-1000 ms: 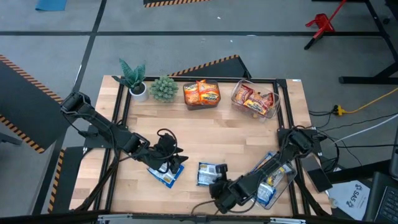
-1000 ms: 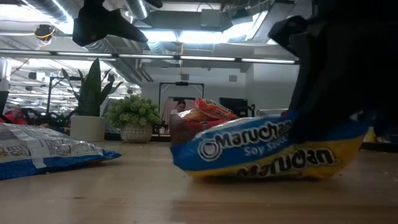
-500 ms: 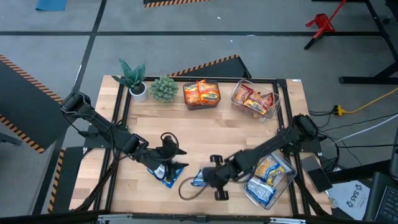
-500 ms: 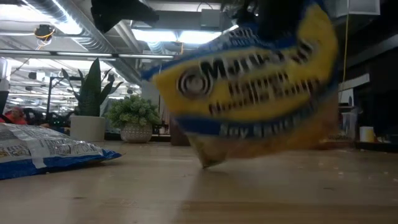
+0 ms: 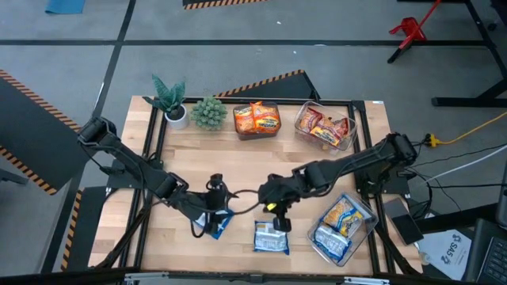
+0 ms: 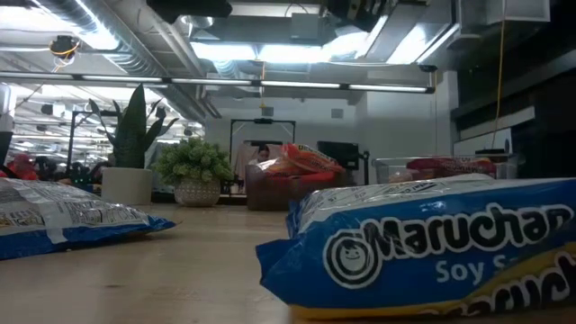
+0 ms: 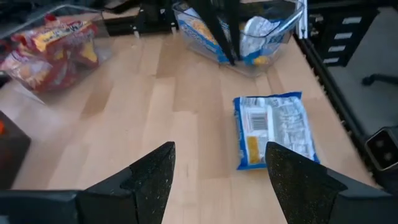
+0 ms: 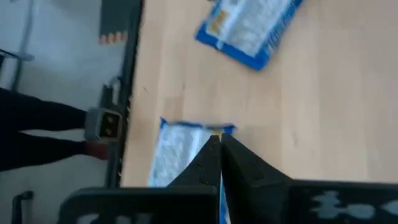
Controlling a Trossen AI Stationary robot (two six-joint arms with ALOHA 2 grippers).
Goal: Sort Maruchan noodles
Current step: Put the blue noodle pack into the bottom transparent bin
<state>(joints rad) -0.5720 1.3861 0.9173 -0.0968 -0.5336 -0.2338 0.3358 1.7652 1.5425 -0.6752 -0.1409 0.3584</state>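
Maruchan noodles lie in several places: we see one blue-and-white packet (image 5: 271, 237) flat on the table (image 5: 261, 170) near its front edge, another blue packet (image 5: 217, 224) just left of it under the left arm, and more blue packets in the clear bin (image 5: 339, 228) at the front right. Orange packets fill a bin (image 5: 256, 120) at the back, and red-brown packets fill the bin (image 5: 324, 127) beside it.

We see the left gripper (image 5: 212, 215) high over the second blue packet, its arm stretched in from the table's left side, fingers (image 7: 152, 180) spread apart with nothing between them.

We see the right gripper (image 5: 277, 212) reaching across from the right, hanging above the front packet, its fingers (image 8: 214, 163) pressed together and holding nothing.
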